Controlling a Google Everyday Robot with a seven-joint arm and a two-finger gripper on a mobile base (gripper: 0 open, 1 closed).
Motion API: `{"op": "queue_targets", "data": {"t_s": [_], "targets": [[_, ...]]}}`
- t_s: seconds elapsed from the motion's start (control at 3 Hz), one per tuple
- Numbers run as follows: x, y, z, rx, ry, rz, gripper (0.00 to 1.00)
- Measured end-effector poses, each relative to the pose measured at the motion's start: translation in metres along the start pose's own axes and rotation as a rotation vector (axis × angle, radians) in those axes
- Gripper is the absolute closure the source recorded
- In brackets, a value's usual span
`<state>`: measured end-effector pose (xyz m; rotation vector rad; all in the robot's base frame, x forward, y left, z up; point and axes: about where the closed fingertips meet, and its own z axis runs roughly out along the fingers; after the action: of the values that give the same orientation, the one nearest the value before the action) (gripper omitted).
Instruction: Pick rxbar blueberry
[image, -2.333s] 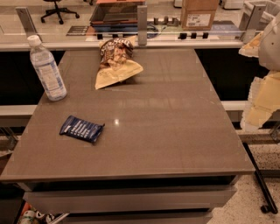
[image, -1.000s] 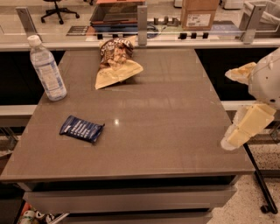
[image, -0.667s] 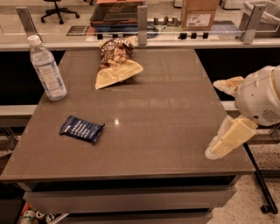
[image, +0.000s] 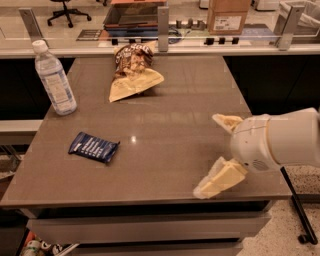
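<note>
The rxbar blueberry (image: 94, 147) is a small flat navy wrapper with white lettering. It lies flat on the grey-brown table (image: 165, 125) near the front left. My gripper (image: 212, 155) reaches in from the right over the table's front right part, well to the right of the bar. Its two cream fingers (image: 220, 178) are spread wide apart and hold nothing.
A clear water bottle (image: 55, 79) stands at the table's left edge behind the bar. A tan-and-brown snack bag (image: 133, 71) lies at the back middle. A counter with posts and a cardboard box (image: 228, 15) runs behind the table.
My gripper has moved in from the right edge, leftward and forward over the table's front right part. The bar, bottle and bag have not moved.
</note>
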<state>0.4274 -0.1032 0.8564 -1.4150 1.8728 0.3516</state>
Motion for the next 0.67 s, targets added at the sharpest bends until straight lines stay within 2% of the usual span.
{"op": "queue_targets", "data": {"t_s": [0.33, 0.67], "targets": [[-0.003, 0.014, 0.032, -0.034, -0.117, 0.029, 0.00], [-0.015, 0.019, 0.052, -0.078, -0.241, 0.067, 0.00]]}}
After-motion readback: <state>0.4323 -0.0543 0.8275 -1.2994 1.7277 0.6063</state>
